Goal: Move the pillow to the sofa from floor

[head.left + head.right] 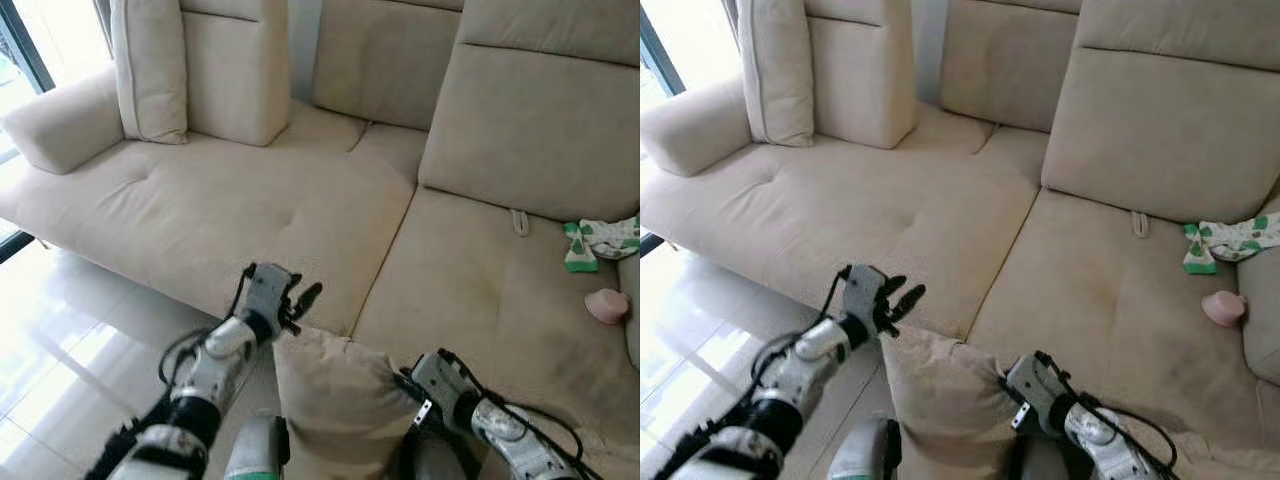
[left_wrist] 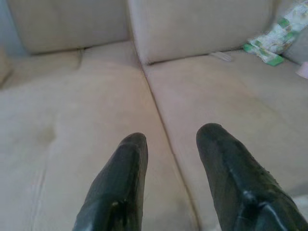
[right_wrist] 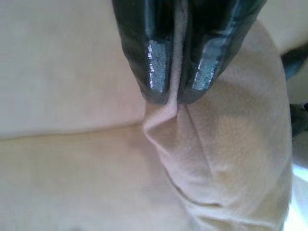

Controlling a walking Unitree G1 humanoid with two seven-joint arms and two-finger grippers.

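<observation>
The pillow [image 1: 335, 400] is hanging upright just before the sofa [image 1: 300, 215] front edge, off the floor [image 1: 60, 330]. Its beige, suede-like cover is creasing where it is pinched, so it is probably soft, light and floppy; a corner or seam looks the best hold. The right gripper [image 3: 175, 94] is clamping a fold of it. The left gripper [image 1: 300, 300], fingers apart, is hovering beside its top over the sofa's cushioned, tufted seat.

Head eyes look down on the sofa [image 1: 300, 210]; wrist cameras sit close above it.
</observation>
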